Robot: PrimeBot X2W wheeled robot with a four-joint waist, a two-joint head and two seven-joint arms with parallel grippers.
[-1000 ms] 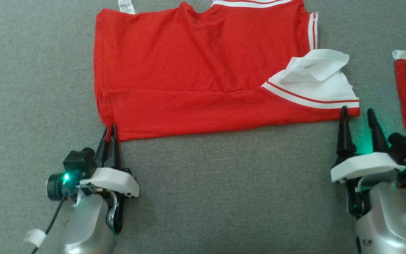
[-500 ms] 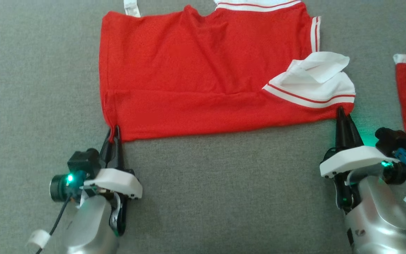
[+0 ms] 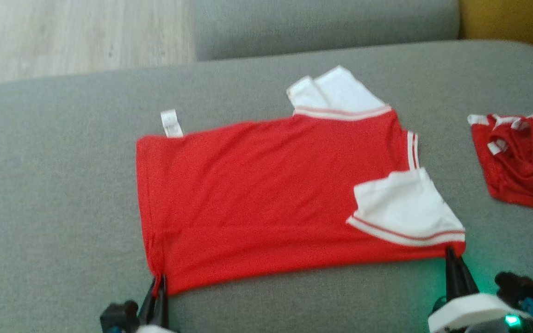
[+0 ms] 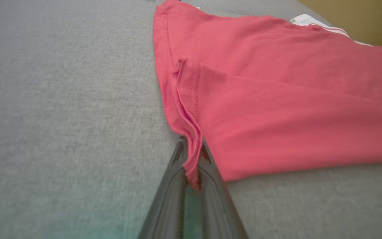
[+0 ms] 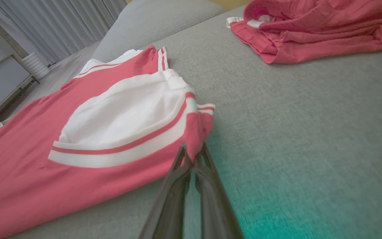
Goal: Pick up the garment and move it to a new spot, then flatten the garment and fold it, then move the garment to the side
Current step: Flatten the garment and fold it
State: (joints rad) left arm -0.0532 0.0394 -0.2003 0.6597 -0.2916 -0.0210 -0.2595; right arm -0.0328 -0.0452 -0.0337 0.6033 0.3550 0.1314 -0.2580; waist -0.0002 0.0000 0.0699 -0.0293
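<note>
Now the right gripper (image 3: 451,259), its fingers apart a second ago, has pinched shut on the near right corner of the red garment (image 3: 266,203), while the left gripper (image 3: 158,286) stays clamped on the near left corner. The garment lies spread in the middle of the grey cushion (image 3: 63,208), hem toward the left. With both corners held, the fold can likely be pulled straight.

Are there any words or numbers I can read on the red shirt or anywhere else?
Nothing here can be read.
White tag at the far edge of the red shirt: too small and blurred to read.
Second red garment off to the right: no print to be seen.
</note>
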